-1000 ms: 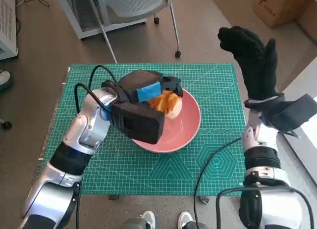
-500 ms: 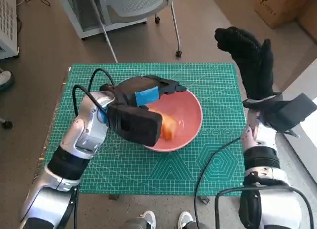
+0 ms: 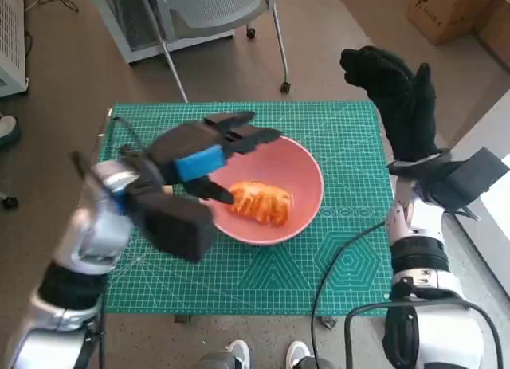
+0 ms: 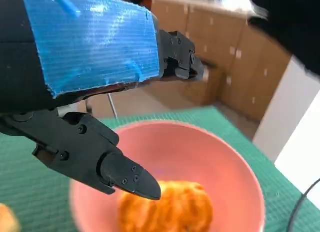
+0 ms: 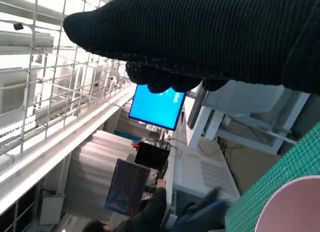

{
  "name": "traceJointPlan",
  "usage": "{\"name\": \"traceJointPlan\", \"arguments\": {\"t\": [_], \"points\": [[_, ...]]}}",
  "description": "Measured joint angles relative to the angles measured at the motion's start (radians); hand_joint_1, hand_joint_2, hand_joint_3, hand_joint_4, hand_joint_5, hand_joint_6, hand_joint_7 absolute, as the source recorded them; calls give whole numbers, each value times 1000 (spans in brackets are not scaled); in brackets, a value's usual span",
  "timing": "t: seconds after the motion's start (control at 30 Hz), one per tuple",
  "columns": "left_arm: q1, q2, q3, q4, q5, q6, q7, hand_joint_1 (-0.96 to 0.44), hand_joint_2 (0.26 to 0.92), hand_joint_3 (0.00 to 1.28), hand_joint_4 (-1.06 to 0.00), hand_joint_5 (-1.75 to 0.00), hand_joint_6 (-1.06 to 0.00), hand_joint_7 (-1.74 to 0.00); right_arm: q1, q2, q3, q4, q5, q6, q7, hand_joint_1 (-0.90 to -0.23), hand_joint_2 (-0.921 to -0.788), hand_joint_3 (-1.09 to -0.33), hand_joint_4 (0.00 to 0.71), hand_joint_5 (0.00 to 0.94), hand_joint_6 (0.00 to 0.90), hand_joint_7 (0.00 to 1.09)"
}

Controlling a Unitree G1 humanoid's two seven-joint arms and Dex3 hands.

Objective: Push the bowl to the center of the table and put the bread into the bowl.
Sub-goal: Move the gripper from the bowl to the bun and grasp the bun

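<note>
A pink bowl stands near the middle of the green cutting mat. The orange-brown bread lies inside the bowl, toward its near left side; the left wrist view shows the bread there too. My left hand hovers over the bowl's left rim with its fingers spread and nothing in them. My right hand is raised upright above the table's right edge, fingers apart, holding nothing. The right wrist view catches only a bit of the bowl's rim.
An office chair's legs stand beyond the table's far edge. A cardboard box sits at the back right. A black cable runs over the mat's near right part. In the right wrist view a person sits in the distance.
My left hand let go of the bread, which now lies in the bowl. That hand opened and drew back toward the left. The right hand stayed raised.
</note>
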Motion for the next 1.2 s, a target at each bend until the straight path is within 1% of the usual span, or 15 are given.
{"name": "traceJointPlan", "arguments": {"t": [0.17, 0.3, 0.53, 0.67, 0.9, 1.2], "points": [[71, 66, 102, -69, -42, -21, 2, -488, 754, 0, -165, -7, -336, -62, 0, 0, -4, 0, 10, 10, 12, -653, -921, -656, 197, 0, 343, 3], [113, 107, 156, -95, -50, -24, 5, -440, 735, 0, -182, -7, -362, -47, 0, -1, -9, 1, 12, 19, 15, -653, -921, -647, 200, 2, 350, 6], [184, 164, 223, -131, -51, 33, -6, -379, 724, 2, -176, -1, -361, -28, -2, 2, -12, 1, 13, 31, 16, -659, -921, -636, 198, 1, 353, 7], [210, 186, 239, -135, -49, 81, -19, -363, 727, 3, -164, 0, -352, -19, -5, 4, -14, 3, 13, 39, 16, -659, -921, -634, 199, 2, 354, 7], [229, 205, 234, -134, -36, 138, -26, -351, 727, 2, -159, 0, -343, -9, -14, 7, -15, 8, 13, 53, 25, -653, -921, -626, 198, 1, 355, 6], [228, 202, 185, -85, -13, 147, -20, -355, 731, 3, -158, 0, -345, -7, -26, 10, -17, 14, 13, 67, 39, -653, -921, -616, 199, 1, 356, 6]]}}
